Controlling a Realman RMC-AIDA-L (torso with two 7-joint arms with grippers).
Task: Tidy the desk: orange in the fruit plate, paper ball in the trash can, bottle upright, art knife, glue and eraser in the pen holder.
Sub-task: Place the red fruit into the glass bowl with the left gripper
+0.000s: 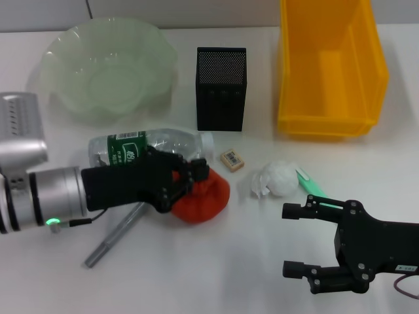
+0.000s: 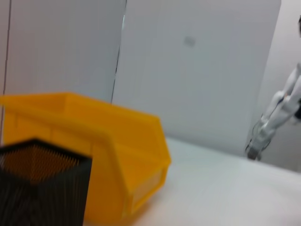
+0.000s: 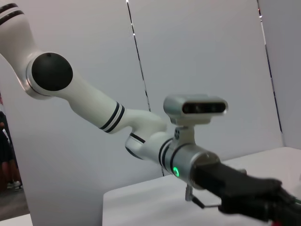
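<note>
Left gripper (image 1: 193, 178): its black fingers are wrapped around the orange (image 1: 204, 195), one above and one at the near side; clamped on the fruit, which looks to sit on the white desk (image 1: 196, 275) or barely off it.
Orange: right at this claw's tip, bulging out past the fingers on the side away from the wrist; round, so no long axis to line up.
Fruit plate (image 1: 108, 65): the pale green scalloped bowl, behind the claw and back toward the robot's left, well apart; the carry runs rearward over the bottle.
Bottle (image 1: 147, 146): lying flat just behind the left claw, nearly touching the fingers; long axis runs left to right, cap end toward the robot's right, green label nearer the wrist.
Art knife (image 1: 114, 235): grey, slim, lying under and in front of the left wrist; long axis slants from near-left up toward the orange.
Eraser (image 1: 232, 159): small tan block beyond the orange, to the claw's right.
Paper ball (image 1: 273, 178): farther right, between the two claws.
Right gripper (image 1: 294, 240): fingers spread apart, empty, low at the front right; paper ball lies ahead of it and is nearer this arm.
Green stick (image 1: 311, 184): likely the glue, just beside the paper ball, slanting toward the right claw.
Pen holder (image 1: 221, 89): black mesh, upright, behind.
Trash can (image 1: 330, 65): yellow bin, rear right.
Nearer arm for the orange: the left, judging by its grip.
</note>
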